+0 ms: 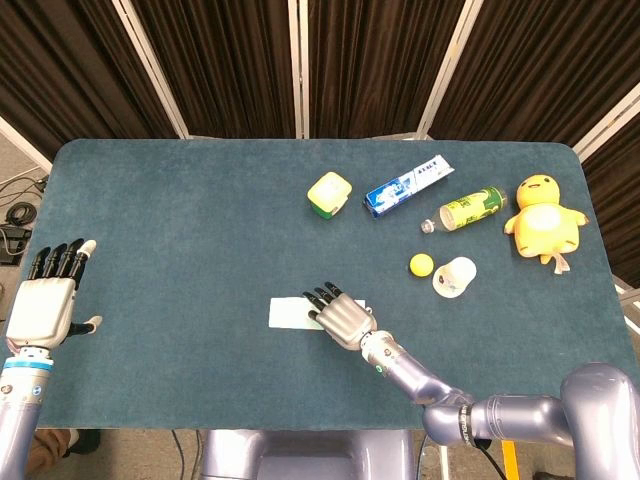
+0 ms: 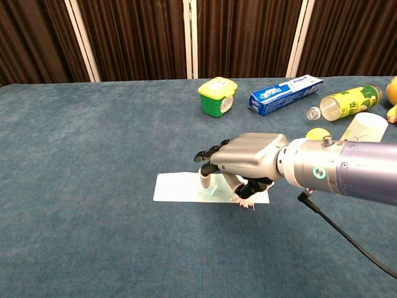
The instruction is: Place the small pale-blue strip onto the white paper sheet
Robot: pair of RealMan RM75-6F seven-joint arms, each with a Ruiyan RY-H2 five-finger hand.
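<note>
The white paper sheet (image 1: 290, 313) (image 2: 177, 187) lies flat near the table's front middle. My right hand (image 1: 343, 318) (image 2: 248, 163) is lowered palm down onto its right half, fingers spread and pointing left, and hides that part of the sheet. A small frayed, tasselled scrap (image 2: 243, 200) pokes out under the hand at the sheet's right front corner. No separate pale-blue strip is distinguishable; anything under the palm is hidden. My left hand (image 1: 45, 305) is raised at the far left table edge, fingers apart, holding nothing.
At the back right lie a green-and-yellow tub (image 1: 329, 193), a blue toothpaste box (image 1: 406, 185), a green bottle on its side (image 1: 470, 208), a yellow ball (image 1: 421, 264), a white cup (image 1: 455, 276) and a yellow duck plush (image 1: 543, 217).
</note>
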